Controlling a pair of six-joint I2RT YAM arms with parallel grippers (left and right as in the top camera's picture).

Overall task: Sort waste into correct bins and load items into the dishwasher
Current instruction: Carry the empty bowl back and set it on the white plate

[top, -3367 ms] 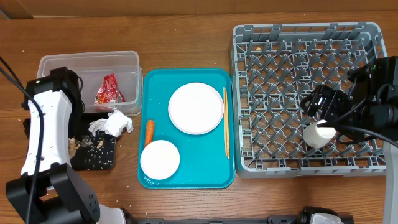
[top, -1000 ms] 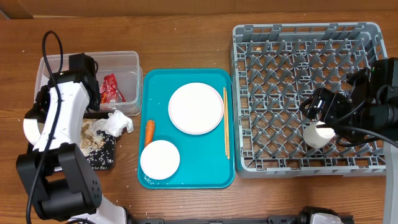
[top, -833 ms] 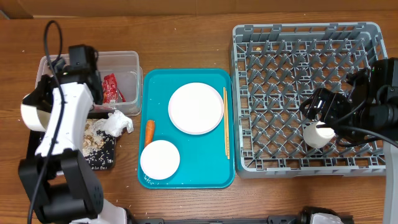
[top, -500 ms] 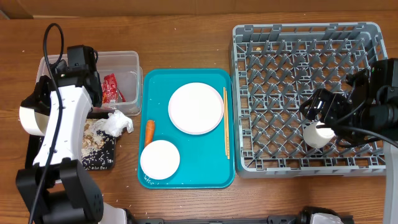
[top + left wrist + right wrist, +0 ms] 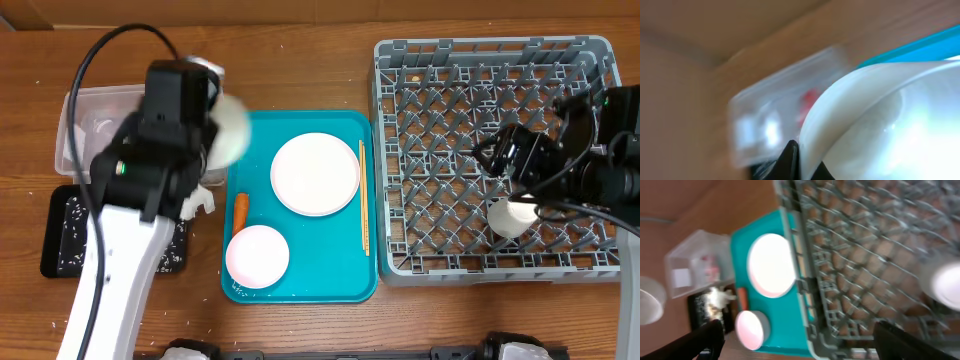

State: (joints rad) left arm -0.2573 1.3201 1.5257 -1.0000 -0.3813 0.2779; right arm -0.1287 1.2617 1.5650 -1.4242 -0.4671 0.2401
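My left gripper (image 5: 207, 138) is shut on the rim of a white bowl (image 5: 230, 130) and holds it above the teal tray's left edge; one finger (image 5: 790, 159) shows against the bowl (image 5: 880, 125). The clear tub (image 5: 95, 125) lies behind it, with the red wrapper (image 5: 809, 102) inside. The black tray (image 5: 62, 232) holds rice grains. The tissue (image 5: 198, 200) is partly hidden by the arm. The carrot (image 5: 240, 208), a white plate (image 5: 315, 173) and a small pink bowl (image 5: 257, 256) lie on the teal tray. My right gripper (image 5: 506, 165) is open above the white cup (image 5: 512, 216) in the grey rack (image 5: 450, 100).
The teal tray (image 5: 330, 270) also carries thin chopsticks (image 5: 363, 195) along its right side. The right wrist view shows the plate (image 5: 771, 262), the pink bowl (image 5: 751, 330), the cup (image 5: 942, 282) and the open gripper (image 5: 799, 330). Cables hang by both arms.
My left arm has swung right from the black tray and tub towards the teal tray, carrying the white bowl. My right gripper has stayed open above the cup, which stays in the rack.
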